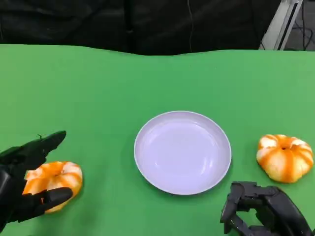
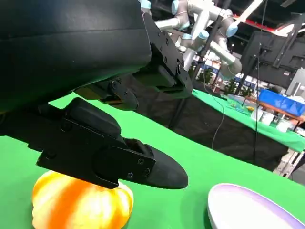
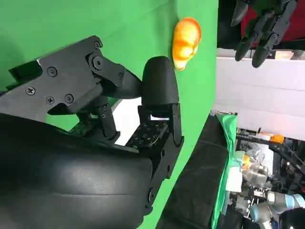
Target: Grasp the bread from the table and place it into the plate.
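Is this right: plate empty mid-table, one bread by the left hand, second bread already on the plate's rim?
Not quite. In the head view the second bread lies on the table to the right of the plate, apart from its rim. The rest holds: the plate is empty and one bread sits below the left hand's fingers.

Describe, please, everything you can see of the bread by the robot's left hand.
The bread is a round, pumpkin-shaped bun, glossy orange with pale cream stripes running from a dimple in its top. It sits upright on the green table, whole, left of the white plate and clear of it. The left hand is above it, with fingers spread. They do not press on the bun.
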